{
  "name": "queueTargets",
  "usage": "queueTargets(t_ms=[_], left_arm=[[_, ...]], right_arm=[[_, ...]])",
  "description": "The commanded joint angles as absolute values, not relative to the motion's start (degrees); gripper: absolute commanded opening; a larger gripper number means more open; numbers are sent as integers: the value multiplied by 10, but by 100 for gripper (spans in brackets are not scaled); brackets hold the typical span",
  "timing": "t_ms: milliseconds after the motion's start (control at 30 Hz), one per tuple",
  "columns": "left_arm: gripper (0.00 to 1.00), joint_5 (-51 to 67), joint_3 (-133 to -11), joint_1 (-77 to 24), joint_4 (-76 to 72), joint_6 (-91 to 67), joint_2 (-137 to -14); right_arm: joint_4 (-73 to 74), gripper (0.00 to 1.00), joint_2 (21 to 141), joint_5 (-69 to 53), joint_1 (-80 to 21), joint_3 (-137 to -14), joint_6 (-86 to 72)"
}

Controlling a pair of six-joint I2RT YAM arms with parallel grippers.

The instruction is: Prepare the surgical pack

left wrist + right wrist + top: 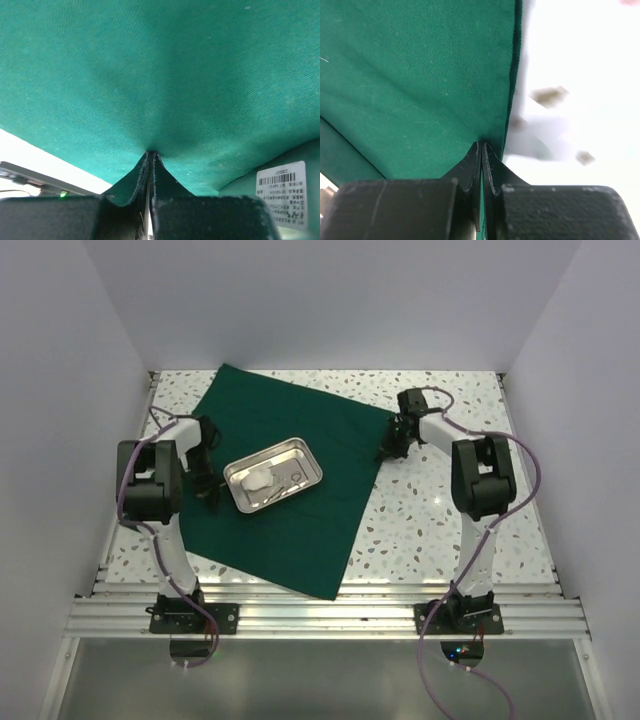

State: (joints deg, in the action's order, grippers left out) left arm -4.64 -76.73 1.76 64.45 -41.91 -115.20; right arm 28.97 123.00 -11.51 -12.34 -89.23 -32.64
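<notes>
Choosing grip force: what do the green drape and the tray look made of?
The drape: woven cloth, matte; a fine weave shows and it puckers where pinched. The tray: likely stainless steel, shiny; its rim and floor reflect light.

Bright even light; table [580, 60] beyond drape [420, 75] blurred, overexposed.

I see the drape [290, 530] as a deep, plain green with no print. The tray [314, 462] is shiny silver, and the gauze [258, 478] in it is white. The table [440, 510] is white, speckled with grey and brown flecks. My left arm [165, 540] and right arm [480, 540] are white and black, with purple cables [440, 670]. The left hand [150, 205] and right hand [482, 200] are matte black. A white label [281, 194] carries a black barcode.
</notes>
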Motion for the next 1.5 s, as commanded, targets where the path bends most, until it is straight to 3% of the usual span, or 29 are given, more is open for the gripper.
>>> queueTargets(t_ms=[0,167,333,533,633,833,1333,1467], left_arm=[[3,-19,-811,-25,511,-403,-1231],[3,-3,-897,-68,511,-370,-1291],[3,29,-954,-99,508,-347,-1329],[11,22,-940,-101,493,-336,-1290],[19,-21,-916,-92,504,-353,-1245],[24,-36,-804,-41,481,-368,-1174],[25,-26,-882,18,498,-301,-1251],[32,-3,-846,13,473,-299,-1196]], right_arm=[[374,0,1211,-56,-110,-817,-321],[376,0,1116,-56,-117,-746,-309],[354,0,1050,-30,-136,-761,-267],[350,0,1137,-101,-137,-868,-261],[332,0,1177,-91,-140,-888,-265],[423,0,1271,-6,-136,-954,-271],[486,0,1201,62,-46,-797,-309],[463,0,1160,26,-45,-785,-261]])
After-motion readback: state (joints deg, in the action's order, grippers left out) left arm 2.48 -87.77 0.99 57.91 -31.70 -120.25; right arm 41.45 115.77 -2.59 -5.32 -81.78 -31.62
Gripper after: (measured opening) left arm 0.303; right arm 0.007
